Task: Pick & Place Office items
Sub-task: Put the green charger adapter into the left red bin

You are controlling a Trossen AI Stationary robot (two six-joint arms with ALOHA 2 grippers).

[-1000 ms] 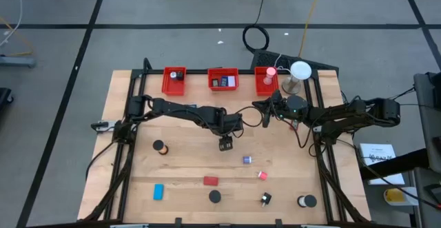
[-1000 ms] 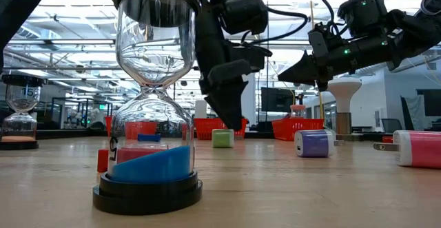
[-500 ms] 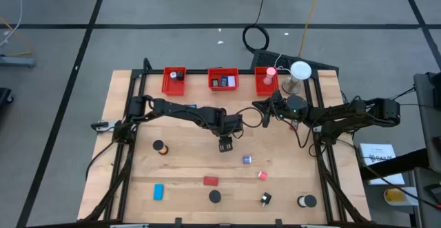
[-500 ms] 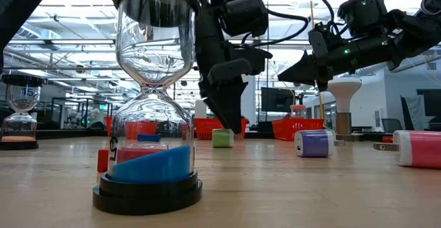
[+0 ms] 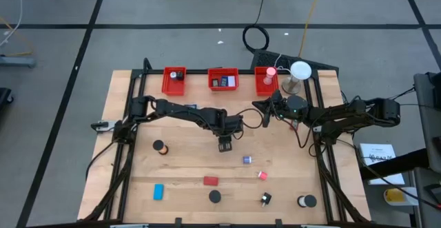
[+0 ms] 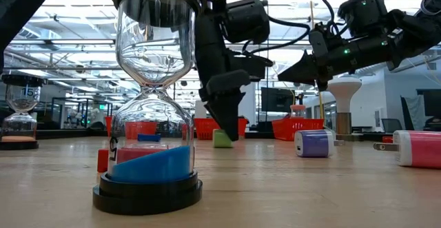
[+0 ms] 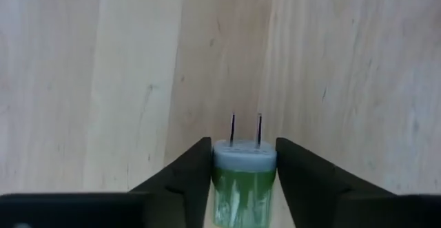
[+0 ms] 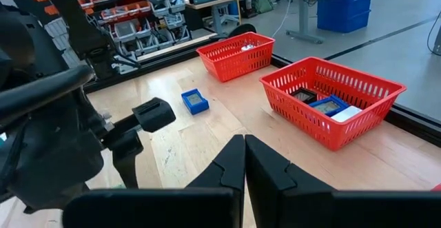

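While left fingers (image 7: 242, 180) flank it, green plug (image 7: 242, 176), pale cap, two prongs

A light wooden table (image 5: 138, 166) stands on a grey floor (image 5: 138, 7) crossed by dark seam lines. Beyond the table's far edge, a coiled black cable (image 5: 255, 36) lies on that floor, and a yellow cord (image 5: 311, 11) runs off past it. Level across the table, the room behind shows a bright ceiling with strip lights (image 6: 55, 28). Shelving with orange bins (image 8: 131, 7) and a blue cabinet (image 8: 346, 4) stand behind the table.
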